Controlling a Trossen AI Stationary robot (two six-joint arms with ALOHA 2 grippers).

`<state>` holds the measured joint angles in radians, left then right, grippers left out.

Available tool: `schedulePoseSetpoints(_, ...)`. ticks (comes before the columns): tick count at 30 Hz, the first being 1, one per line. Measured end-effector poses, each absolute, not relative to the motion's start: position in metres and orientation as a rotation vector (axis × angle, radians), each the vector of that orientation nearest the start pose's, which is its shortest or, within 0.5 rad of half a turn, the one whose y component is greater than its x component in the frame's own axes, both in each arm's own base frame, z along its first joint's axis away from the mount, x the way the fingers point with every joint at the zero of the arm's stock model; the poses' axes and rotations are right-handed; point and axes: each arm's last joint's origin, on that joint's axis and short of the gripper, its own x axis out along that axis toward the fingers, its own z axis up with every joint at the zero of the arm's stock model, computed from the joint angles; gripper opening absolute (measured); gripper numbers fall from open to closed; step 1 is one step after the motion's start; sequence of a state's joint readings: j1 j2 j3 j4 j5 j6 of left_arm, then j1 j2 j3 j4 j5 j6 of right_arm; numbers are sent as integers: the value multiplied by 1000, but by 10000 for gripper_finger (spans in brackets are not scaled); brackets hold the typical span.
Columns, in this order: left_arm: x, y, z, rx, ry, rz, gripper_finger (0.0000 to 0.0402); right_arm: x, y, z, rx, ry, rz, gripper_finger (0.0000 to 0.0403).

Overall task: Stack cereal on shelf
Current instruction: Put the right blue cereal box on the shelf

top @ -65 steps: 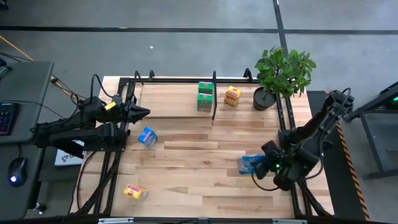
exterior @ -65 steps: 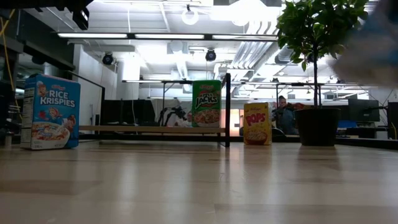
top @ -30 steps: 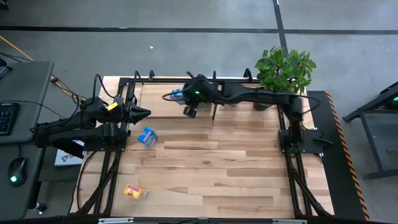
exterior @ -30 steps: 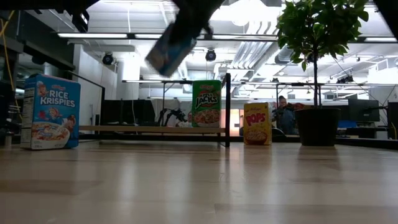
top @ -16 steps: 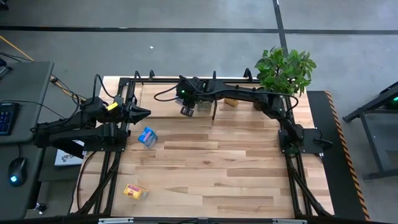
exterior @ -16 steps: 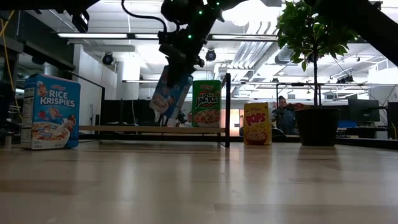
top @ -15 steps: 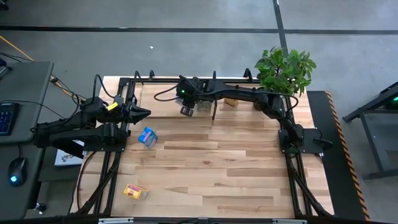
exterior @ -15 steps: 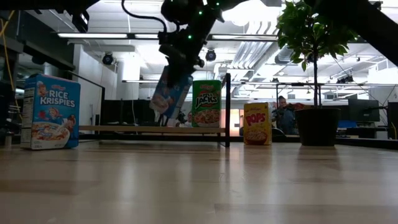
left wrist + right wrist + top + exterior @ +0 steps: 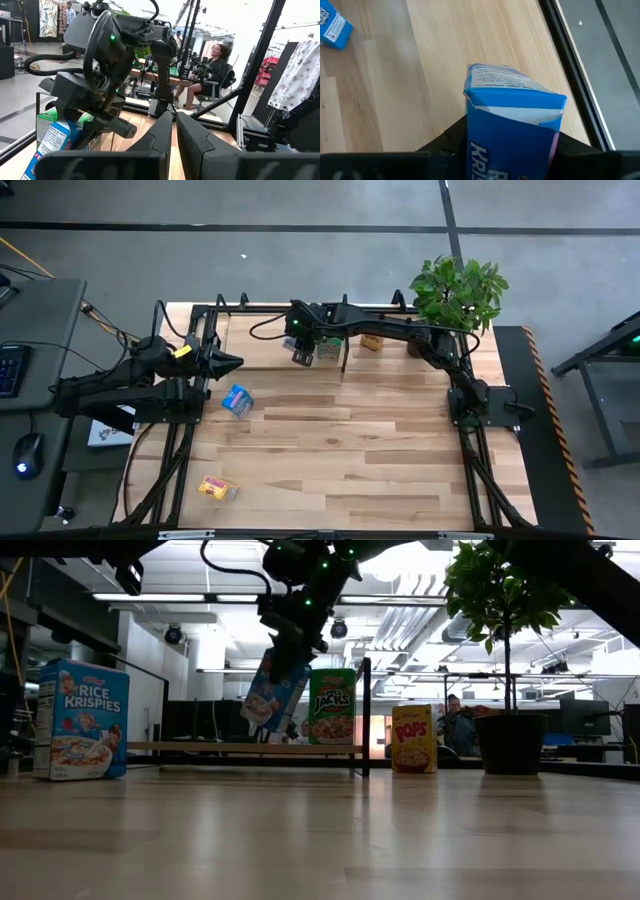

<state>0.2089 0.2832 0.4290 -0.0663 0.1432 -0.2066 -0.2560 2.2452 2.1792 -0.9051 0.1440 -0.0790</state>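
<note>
1. The right gripper [image 9: 303, 352] reaches across to the shelf [image 9: 270, 340] at the table's 12 o'clock edge, its fingers clamped about halfway closed on a blue cereal box [image 9: 272, 692].
2. The held box hangs tilted, its lower end at or just above the shelf board, just at the 9 o'clock side of a green box [image 9: 333, 706] standing by the black divider [image 9: 366, 716].
3. A yellow-orange box [image 9: 413, 739] stands past the divider, near the potted plant [image 9: 455, 298].
4. On the tabletop, a second blue box [image 9: 236, 400] and a second yellow-orange box [image 9: 217, 488] wait.
5. The left gripper [image 9: 233, 362] rests at 9 o'clock, fingers closed on nothing.
6. Judged step: placing. Next, the box needs righting and setting flat beside the green one before the fingers let go.
</note>
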Motion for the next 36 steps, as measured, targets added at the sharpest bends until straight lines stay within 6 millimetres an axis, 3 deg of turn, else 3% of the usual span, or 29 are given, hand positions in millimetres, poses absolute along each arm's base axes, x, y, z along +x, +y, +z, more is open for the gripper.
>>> schedulePoseSetpoints(10,95,16,280,-192,-86,57,19,471,-132,274,-13,978,-340,206)
schedulePoseSetpoints(29,95,16,275,-201,-38,62,19,481,-137,285,-167,849,-402,209)
schedulePoseSetpoints(36,95,16,275,-200,-36,62,19,476,-130,307,-176,784,-333,209)
